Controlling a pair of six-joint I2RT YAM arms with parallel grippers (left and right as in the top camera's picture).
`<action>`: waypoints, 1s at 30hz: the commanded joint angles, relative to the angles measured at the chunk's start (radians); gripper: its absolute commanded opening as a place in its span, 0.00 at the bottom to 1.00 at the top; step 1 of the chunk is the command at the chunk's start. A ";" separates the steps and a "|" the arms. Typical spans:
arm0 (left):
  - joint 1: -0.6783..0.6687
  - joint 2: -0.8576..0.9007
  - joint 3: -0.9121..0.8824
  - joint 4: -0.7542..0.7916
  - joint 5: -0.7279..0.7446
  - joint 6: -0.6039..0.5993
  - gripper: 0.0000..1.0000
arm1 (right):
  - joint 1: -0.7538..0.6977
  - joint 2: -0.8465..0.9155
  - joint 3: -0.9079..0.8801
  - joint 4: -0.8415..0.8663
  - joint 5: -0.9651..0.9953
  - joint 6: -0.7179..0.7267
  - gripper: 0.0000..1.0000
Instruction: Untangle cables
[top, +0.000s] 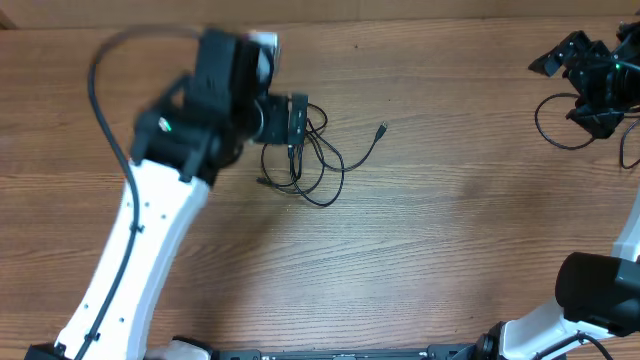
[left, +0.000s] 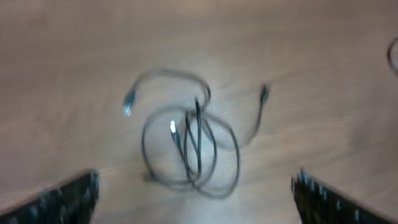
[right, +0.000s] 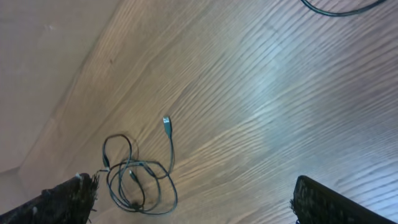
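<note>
A wood-grain worktop (top: 450, 230) carries a small snarl of cables (top: 322, 165), left of centre and toward the far edge. The left arm (top: 140, 230) reaches in from the near left corner. The right arm (top: 600, 290) rises at the near right.

The left gripper (top: 298, 122) hangs over the left edge of the bundle, jaws wide and holding nothing. The right gripper (top: 592, 72) sits at the far right corner, well apart from the cables, its jaws also wide and empty.

The cables lie flat in several overlapping loops that cross near the middle. One strand trails right to a plug (top: 381, 130) lying clear of the loops. The left wrist view, which is blurred, shows two more plug ends, one inside the tangle and one at its edge.

The main risk is a grab at the crossing. Jaws closing on several strands together would likely cinch the loops tighter, or lift the whole bundle as one. With the right gripper so far off, nothing pins the cables, so a one-armed pull may only drag them along. Cords this thin could also slip from the fingertips.
</note>
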 joint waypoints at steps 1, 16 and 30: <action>0.008 -0.038 -0.239 0.164 0.021 -0.042 0.99 | 0.002 -0.013 0.012 -0.002 0.005 -0.006 1.00; 0.031 0.208 -0.322 0.475 0.184 -0.302 0.49 | 0.136 -0.013 0.011 0.013 0.080 -0.007 1.00; 0.099 0.339 -0.322 0.571 0.248 -0.535 0.40 | 0.164 -0.013 0.011 0.010 0.092 -0.007 1.00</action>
